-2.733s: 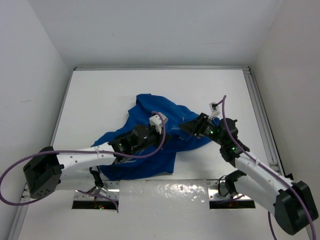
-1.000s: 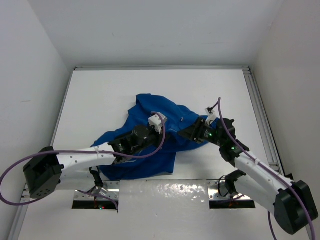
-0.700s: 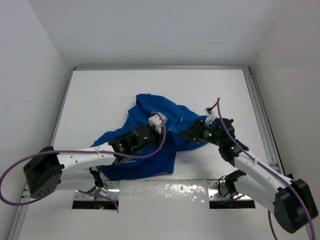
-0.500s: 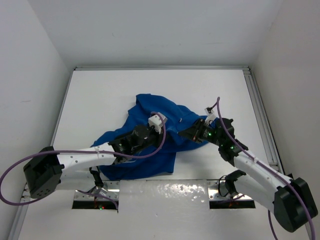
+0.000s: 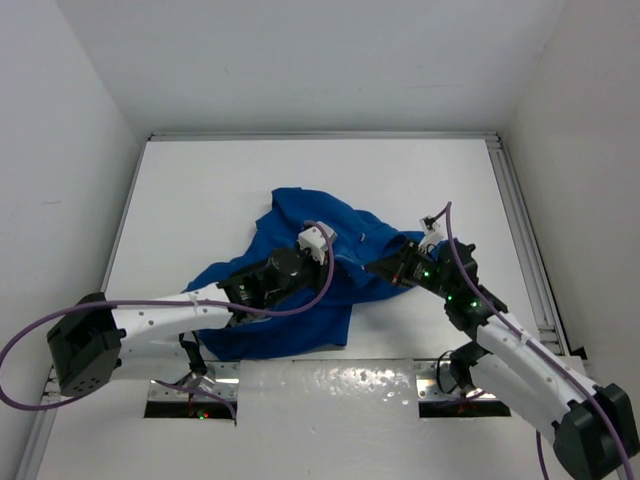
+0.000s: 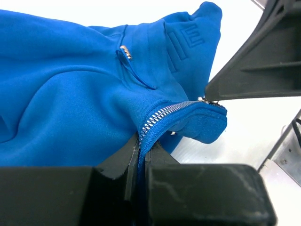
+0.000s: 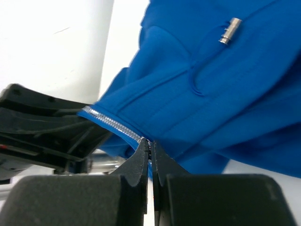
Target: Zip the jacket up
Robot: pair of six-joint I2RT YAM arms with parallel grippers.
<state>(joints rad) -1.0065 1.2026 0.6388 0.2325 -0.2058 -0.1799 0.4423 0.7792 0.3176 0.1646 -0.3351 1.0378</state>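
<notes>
The royal-blue jacket (image 5: 300,215) lies crumpled mid-table. My left gripper (image 5: 335,270) is shut on its front edge, and in the left wrist view (image 6: 142,143) blue zipper tape runs up from between the pinched fingers. The silvery zipper (image 6: 164,113) stretches from there to my right gripper (image 5: 372,268). That gripper (image 7: 150,143) is shut where the zipper teeth (image 7: 113,125) end, on a small metal piece. The span of fabric between the two grippers is lifted off the table. The two grippers are a short way apart.
A blue drawstring with a metal tip (image 7: 230,29) lies across the jacket's chest. White walls enclose the table (image 5: 200,180), and a rail (image 5: 520,220) runs along its right edge. Two metal base plates (image 5: 330,380) sit at the near edge.
My right gripper has gone from open to shut on the zipper's end and shifted slightly right, drawing the zipper taut. The left gripper has held its grip and place.
</notes>
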